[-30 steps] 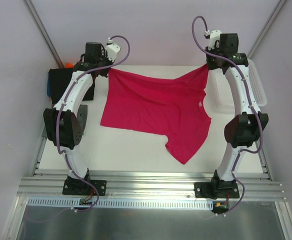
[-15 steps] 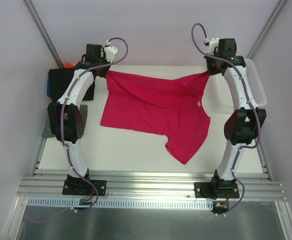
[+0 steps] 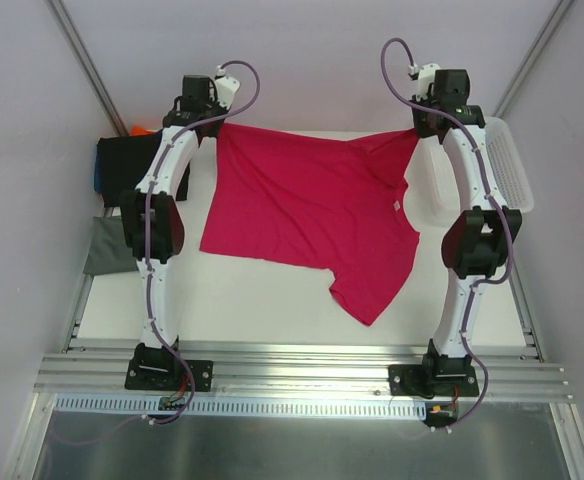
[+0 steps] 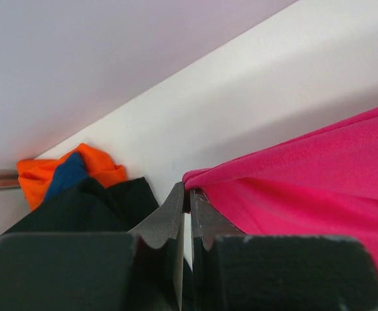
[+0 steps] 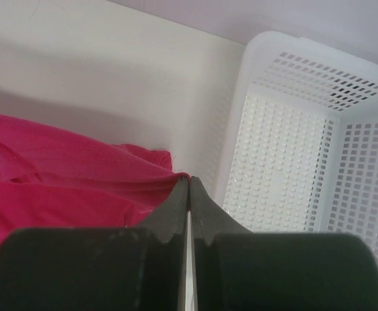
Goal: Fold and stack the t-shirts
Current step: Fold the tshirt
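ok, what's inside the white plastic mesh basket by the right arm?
Only bare mesh floor and walls show inside the white plastic mesh basket; no cloth visible. Its near end is hidden behind the right gripper, and from above the right arm covers part of it.

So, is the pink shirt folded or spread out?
Spread out: the pink shirt lies open, unfolded, far corners pinched by the left gripper and right gripper.
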Motion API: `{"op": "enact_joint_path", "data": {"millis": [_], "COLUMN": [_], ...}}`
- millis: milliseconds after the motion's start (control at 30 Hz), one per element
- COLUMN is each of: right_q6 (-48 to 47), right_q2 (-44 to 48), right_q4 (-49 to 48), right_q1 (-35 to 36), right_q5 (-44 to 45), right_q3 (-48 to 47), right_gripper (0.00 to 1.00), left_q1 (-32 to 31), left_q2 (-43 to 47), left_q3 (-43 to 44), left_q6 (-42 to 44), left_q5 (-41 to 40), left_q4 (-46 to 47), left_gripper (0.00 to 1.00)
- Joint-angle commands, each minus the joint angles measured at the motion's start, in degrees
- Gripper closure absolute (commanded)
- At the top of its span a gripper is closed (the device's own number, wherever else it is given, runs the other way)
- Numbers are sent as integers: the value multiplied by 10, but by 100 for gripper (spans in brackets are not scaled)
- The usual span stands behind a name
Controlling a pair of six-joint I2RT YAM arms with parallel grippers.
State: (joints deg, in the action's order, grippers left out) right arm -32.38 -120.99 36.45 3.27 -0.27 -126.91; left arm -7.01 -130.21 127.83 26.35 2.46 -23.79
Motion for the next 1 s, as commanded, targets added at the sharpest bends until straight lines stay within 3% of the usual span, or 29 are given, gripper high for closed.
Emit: {"op": "enact_joint_path", "data": {"millis": [0, 400, 767, 967], "right_q6": [5, -8, 15, -3], "right_q2": [-13, -67, -29, -71], "right_q4": [-31, -53, 2, -8], "right_q1": [0, -1, 33, 48], "right_q5": [34, 71, 8, 24], "right_q3": [-38, -69, 23, -66], "right_gripper": [99, 99, 99, 99], "left_q1": [9, 8, 9, 10], "left_q2": [-13, -93, -8, -18], "left_q3": [39, 86, -41, -20], "left_q6": [4, 29, 5, 7], "left_q5": [-16, -17, -7, -10], "left_q4": [26, 67, 74, 74], "left_gripper": [100, 100, 100, 100]}}
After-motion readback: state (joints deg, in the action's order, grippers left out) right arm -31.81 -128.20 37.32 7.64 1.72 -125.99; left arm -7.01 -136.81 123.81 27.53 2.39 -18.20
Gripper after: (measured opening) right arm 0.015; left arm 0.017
